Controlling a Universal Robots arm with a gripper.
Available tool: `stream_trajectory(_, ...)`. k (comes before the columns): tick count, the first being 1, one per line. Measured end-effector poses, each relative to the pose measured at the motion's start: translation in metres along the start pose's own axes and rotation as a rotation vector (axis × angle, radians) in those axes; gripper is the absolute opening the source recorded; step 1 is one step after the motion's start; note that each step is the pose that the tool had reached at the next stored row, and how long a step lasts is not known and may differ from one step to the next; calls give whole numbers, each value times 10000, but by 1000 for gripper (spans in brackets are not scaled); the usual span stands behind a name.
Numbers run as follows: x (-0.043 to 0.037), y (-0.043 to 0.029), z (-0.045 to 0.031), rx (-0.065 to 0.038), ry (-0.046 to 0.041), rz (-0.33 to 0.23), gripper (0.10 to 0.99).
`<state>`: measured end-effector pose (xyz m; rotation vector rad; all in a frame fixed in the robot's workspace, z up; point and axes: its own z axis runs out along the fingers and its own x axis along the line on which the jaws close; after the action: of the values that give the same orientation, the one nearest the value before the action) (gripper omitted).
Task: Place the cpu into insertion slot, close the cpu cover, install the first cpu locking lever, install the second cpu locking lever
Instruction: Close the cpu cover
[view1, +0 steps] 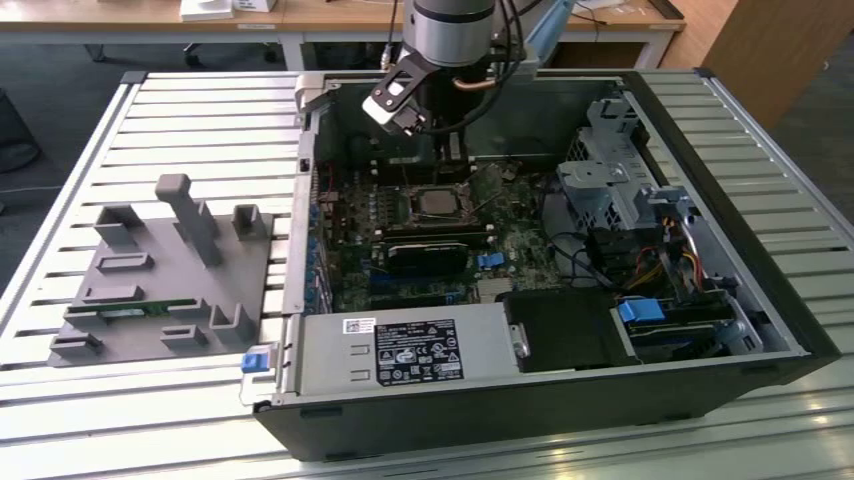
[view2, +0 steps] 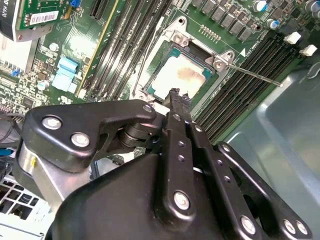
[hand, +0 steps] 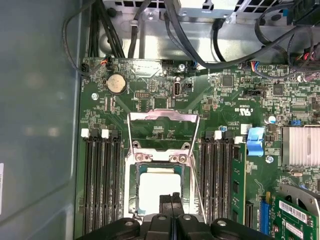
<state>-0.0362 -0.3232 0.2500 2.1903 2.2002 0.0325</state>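
The cpu (hand: 159, 192), a flat square chip with a dull silver top, lies in the insertion slot (hand: 133, 192) on the green board, and it shows in the second wrist view as the cpu (view2: 182, 75). The cpu cover (hand: 162, 116), a thin silver frame, stands swung open past the slot's far edge. Two thin locking levers (view2: 255, 75) (hand: 196, 170) stick up unlatched beside the socket. My gripper (hand: 171, 201) (view2: 179, 96) hangs just above the chip's near edge, fingers pressed together with nothing between them. In the exterior view the gripper (view1: 404, 118) is above the socket (view1: 438, 203).
The open computer case (view1: 747, 300) lies on a slatted table (view1: 200, 110). Long black memory slots (hand: 102, 180) flank the socket, and a black card (view1: 430, 248) sits in front of it. Cables (hand: 150, 30) run along the case wall. A grey fixture (view1: 160, 270) stands at the exterior view's left.
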Motion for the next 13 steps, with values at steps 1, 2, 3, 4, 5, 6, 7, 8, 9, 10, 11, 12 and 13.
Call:
stream_trajectory(1,0,1,-12,0,0,0,106)
stream_trajectory(2,0,1,-29,-1,0,0,106)
stream_trajectory(3,0,2,-45,-1,1,0,106)
stream_trajectory(4,0,3,-62,-1,1,1,106)
stream_trajectory(5,-1,3,-77,-1,1,0,106)
stream_trajectory(6,-1,4,-89,-1,1,0,106)
stream_trajectory(7,-1,4,-98,0,0,0,106)
stream_trajectory(8,-1,6,-103,0,0,-1,106)
stream_trajectory(9,-1,8,-107,-1,1,-1,106)
stream_trajectory(10,-1,11,-110,-1,2,-2,106)
stream_trajectory(11,-1,14,-112,0,2,0,106)
stream_trajectory(12,-1,19,-115,1,2,0,106)
stream_trajectory(13,-1,24,-116,3,3,0,106)
